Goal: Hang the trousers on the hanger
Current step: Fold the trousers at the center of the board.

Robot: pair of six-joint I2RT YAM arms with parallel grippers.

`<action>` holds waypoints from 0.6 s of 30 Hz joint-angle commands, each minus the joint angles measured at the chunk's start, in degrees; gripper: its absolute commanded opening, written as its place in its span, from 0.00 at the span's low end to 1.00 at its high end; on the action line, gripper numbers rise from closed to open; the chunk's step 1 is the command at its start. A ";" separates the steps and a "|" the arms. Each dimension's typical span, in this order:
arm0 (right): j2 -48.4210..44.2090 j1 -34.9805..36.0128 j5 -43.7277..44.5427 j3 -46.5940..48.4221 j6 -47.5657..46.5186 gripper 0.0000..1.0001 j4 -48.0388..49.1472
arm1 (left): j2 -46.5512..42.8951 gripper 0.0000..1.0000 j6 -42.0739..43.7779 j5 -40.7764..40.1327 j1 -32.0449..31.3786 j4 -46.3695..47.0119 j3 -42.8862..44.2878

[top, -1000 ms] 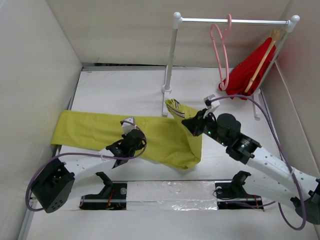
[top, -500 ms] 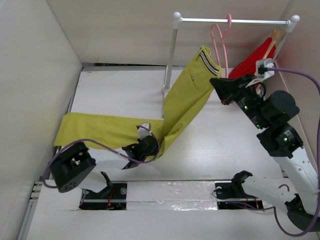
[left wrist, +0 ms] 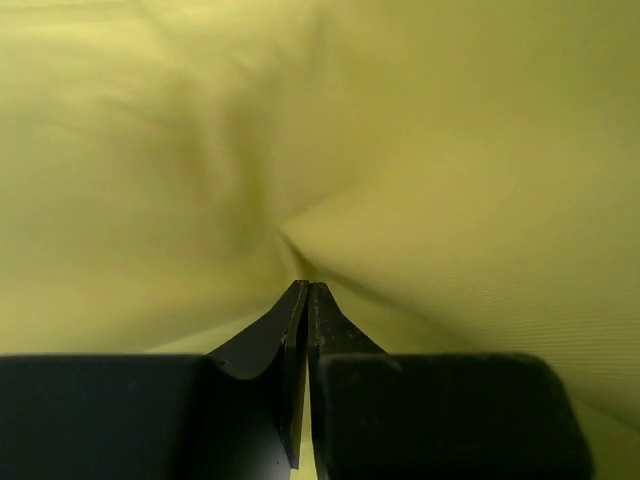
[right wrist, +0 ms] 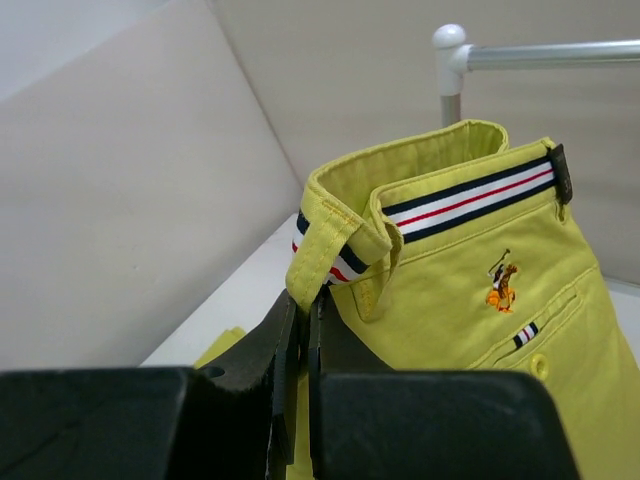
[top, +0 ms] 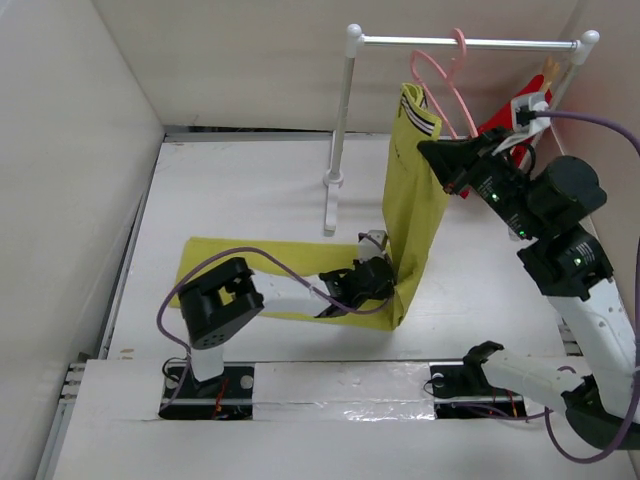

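Note:
The mustard-yellow trousers (top: 412, 210) hang upright from their striped waistband (right wrist: 470, 195). The legs trail left along the table. My right gripper (top: 436, 156) is shut on the waistband edge and holds it high, just left of the pink hanger (top: 445, 75) on the rail. In the right wrist view my right gripper (right wrist: 306, 300) pinches a belt loop. My left gripper (top: 385, 275) is low on the table, shut on the trouser fabric at the fold. In the left wrist view my left gripper (left wrist: 306, 290) has its jaws closed, with yellow cloth (left wrist: 420, 150) filling the frame.
A white rail (top: 470, 43) on two posts stands at the back right. A red garment (top: 500, 135) on a tan wooden hanger (top: 549, 70) hangs at its right end, behind my right arm. The left post (top: 340, 130) stands beside the raised trousers. White walls enclose the table.
My right gripper has lifted the waistband from the table up to the rail near the pink hanger. My left gripper slid right along the table with the fabric, pulling the legs rightward.

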 commanded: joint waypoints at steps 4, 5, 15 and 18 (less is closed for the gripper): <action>7.12 3.59 -1.82 6.52 -0.61 0.00 7.39 | -25.87 0.43 2.87 -0.45 11.44 -4.98 -13.21; 9.22 4.64 -1.99 6.87 -0.43 0.00 8.70 | -30.21 0.44 2.78 -0.45 13.74 -6.21 -15.35; 26.28 17.21 3.53 14.24 -1.57 0.00 13.28 | -75.25 0.42 7.26 -1.24 36.17 -25.01 -14.59; 34.97 23.34 6.08 19.41 -2.71 0.00 14.16 | -77.80 0.40 7.88 -2.11 36.17 -29.50 -8.61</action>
